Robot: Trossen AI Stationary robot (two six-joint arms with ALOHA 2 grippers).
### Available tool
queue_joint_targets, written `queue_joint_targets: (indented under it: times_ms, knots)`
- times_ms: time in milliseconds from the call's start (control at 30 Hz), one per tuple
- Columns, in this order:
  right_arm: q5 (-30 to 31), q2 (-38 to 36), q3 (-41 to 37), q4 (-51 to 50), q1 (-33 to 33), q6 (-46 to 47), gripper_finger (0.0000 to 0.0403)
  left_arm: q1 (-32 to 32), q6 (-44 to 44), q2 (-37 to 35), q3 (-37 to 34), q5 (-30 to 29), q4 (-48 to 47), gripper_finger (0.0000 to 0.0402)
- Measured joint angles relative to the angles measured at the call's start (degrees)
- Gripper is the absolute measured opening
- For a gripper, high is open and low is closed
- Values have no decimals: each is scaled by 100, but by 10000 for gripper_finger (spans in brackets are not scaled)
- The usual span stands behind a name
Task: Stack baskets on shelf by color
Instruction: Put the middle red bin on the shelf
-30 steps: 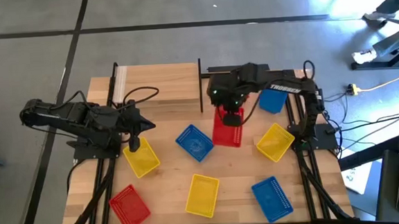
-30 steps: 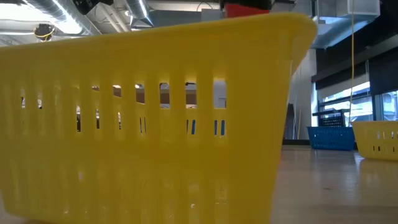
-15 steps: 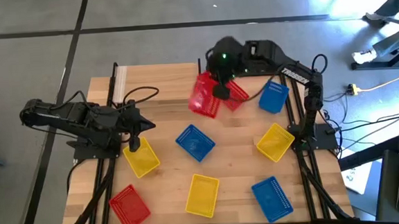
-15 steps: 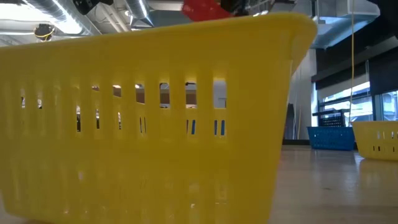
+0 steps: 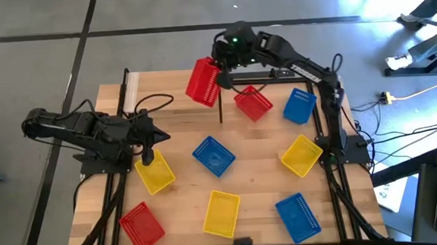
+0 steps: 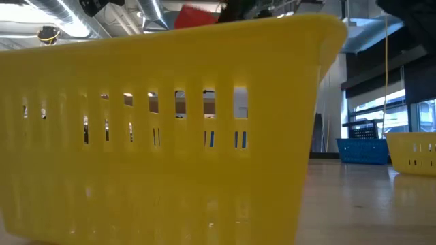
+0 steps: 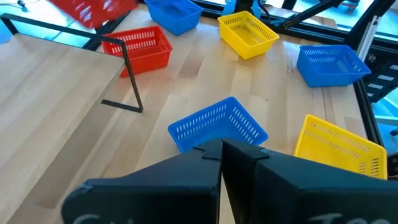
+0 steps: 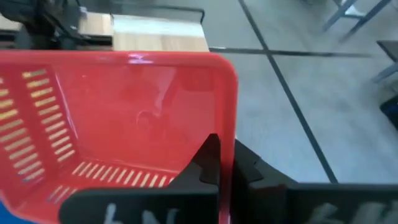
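Along the near edge: a red basket (image 5: 142, 225) at left, a yellow basket (image 5: 222, 213) in the middle, a blue basket (image 5: 297, 216) at right. Farther in: another yellow basket (image 5: 155, 174) just below the left gripper (image 5: 149, 155), jaws pressed together on nothing; a blue basket mid-table (image 5: 213, 155); a third yellow basket (image 5: 302, 154) at right. Farther still: a second red basket (image 5: 252, 103) just right of the shelf's black post, a third blue basket (image 5: 299, 105) beside it. At the far side: the shelf (image 5: 172, 91), bare planks, and above its right end the right gripper (image 5: 221, 80), clamped on the rim of a tilted red basket in the air (image 5: 202, 82).
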Motion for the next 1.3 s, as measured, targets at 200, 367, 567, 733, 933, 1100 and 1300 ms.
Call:
queue_joint_targets:
  times_ms: [200, 367, 567, 733, 933, 1100, 1300]
  knots:
    - [-13, 500, -5, 277, -254, -364, 0, 1, 0, 0, 0, 0, -3, 0]
    - [-12, 760, -7, 362, -392, -367, 0, 1, -5, 0, 0, -19, -4, 0]
    - [-16, 822, -7, 108, -417, -386, 0, 1, -7, 0, 0, -28, -3, 0]
    - [-16, 822, -7, 93, -421, -623, 0, 1, -7, 0, 0, -31, -3, 0]
    - [-72, 876, -13, 76, -447, -661, 0, 1, -7, 0, 0, -34, -3, 0]
    - [-72, 903, -35, 37, -455, -658, 0, 1, -7, 2, 0, -34, -3, 0]
    - [-70, 903, -35, 39, -455, -648, 1, 1, -6, 2, 0, -34, -4, 0]
